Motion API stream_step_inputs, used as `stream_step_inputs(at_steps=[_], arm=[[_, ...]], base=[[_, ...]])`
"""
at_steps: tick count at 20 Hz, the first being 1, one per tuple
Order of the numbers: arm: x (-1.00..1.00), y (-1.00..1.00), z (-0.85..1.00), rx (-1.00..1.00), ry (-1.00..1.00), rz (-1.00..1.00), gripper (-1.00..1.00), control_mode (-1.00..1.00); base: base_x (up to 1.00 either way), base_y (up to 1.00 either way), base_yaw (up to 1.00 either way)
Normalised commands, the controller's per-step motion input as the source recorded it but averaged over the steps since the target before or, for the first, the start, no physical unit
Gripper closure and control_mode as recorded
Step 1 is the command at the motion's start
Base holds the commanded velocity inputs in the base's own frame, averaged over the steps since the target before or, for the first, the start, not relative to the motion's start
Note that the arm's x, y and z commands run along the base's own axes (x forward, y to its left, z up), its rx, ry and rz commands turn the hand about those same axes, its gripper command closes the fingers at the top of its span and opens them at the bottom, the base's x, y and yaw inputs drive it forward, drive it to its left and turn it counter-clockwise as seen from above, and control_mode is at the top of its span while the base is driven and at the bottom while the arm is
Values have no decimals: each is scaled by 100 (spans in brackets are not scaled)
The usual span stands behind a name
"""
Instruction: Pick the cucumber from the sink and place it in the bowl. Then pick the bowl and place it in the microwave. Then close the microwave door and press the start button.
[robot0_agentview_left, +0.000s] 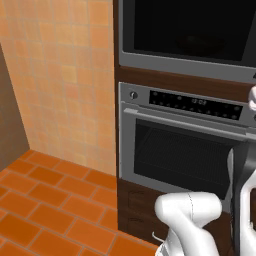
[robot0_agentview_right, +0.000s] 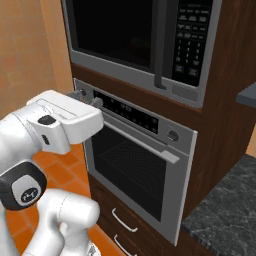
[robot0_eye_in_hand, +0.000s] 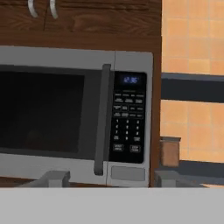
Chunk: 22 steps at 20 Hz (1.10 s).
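Claw fingers stand spread, holding nothing, facing the microwave, whose microwave door is closed. Orange tiles cover the wall beside the steel oven.

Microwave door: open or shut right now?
Shut. The microwave door sits flush in its frame, handle beside the keypad.

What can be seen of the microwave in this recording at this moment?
The microwave is built into dark wood cabinetry above the steel oven. It has a grey frame around dark glass, and its door is shut. A dark vertical handle separates the door from a black keypad panel with a small blue display. Nothing touches it, and the interior is too dark to read.
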Motion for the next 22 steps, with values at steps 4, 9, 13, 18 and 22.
stream_step_inputs(at_steps=[4, 9, 13, 18, 22], arm=[[50, -37, 0, 2, 0, 0, 100, -100], [38, -13, -6, 0, 0, 0, 100, -100], [43, -1, -8, 0, 0, 0, 100, -100], [29, -27, -14, 0, 0, 0, 100, -100], [16, -51, -2, 0, -1, 0, 100, -100]], base=[[0, 0, 0], [0, 0, 0], [0, 0, 0], [0, 0, 0], [0, 0, 0]])
